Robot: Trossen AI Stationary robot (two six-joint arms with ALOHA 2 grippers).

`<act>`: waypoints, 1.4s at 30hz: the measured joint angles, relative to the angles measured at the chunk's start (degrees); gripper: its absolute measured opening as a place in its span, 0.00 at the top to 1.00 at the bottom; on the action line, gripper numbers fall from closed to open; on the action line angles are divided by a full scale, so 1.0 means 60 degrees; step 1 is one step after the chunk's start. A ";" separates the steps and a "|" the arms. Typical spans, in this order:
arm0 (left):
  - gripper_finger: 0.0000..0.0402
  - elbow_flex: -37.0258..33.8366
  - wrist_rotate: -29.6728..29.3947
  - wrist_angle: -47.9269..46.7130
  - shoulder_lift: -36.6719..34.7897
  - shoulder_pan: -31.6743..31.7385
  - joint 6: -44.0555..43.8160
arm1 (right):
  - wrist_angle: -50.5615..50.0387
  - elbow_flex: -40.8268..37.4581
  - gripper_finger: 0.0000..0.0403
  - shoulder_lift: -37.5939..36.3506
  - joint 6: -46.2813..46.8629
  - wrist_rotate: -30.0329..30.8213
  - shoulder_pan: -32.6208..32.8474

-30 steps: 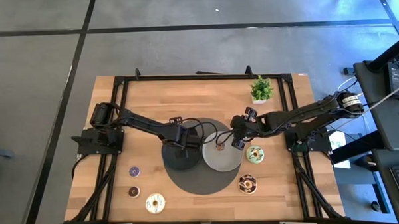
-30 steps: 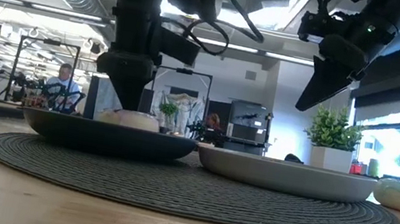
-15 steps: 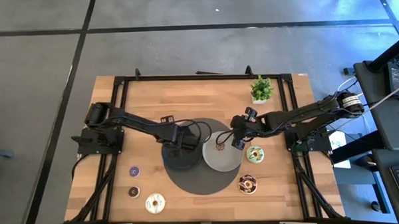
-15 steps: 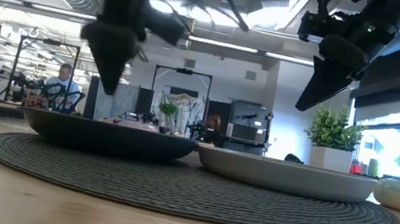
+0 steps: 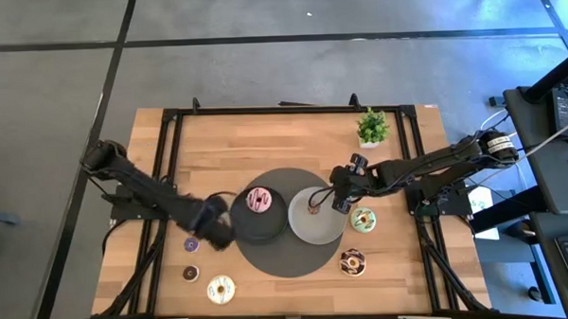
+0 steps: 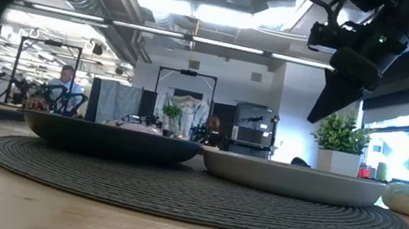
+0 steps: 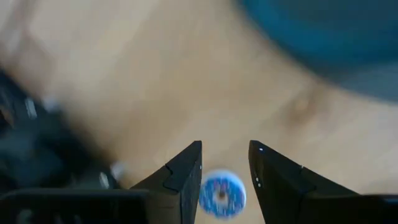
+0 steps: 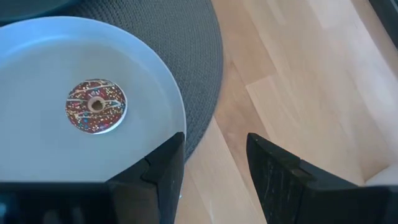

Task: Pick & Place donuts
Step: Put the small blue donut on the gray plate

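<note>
Two plates sit on my round woven mat (image 5: 286, 259): dark plate (image 5: 241, 225) carries the pink donut (image 5: 259, 200), grey plate (image 5: 317, 227) carries the small chocolate sprinkled donut (image 8: 96, 105). Left gripper (image 7: 224, 167) hovers off the mat's left edge, fingers spread, empty, above the tiny purple donut (image 7: 222, 193) (blurred). Right gripper (image 8: 214, 155) hangs over the grey plate's rim, spread, empty.
</note>
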 joint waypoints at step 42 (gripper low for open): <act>0.98 -0.2632 0.1049 0.2721 -0.0149 -0.2062 -0.3675 | 0.0780 -0.0011 0.57 -0.0004 -0.0587 0.0004 -0.0004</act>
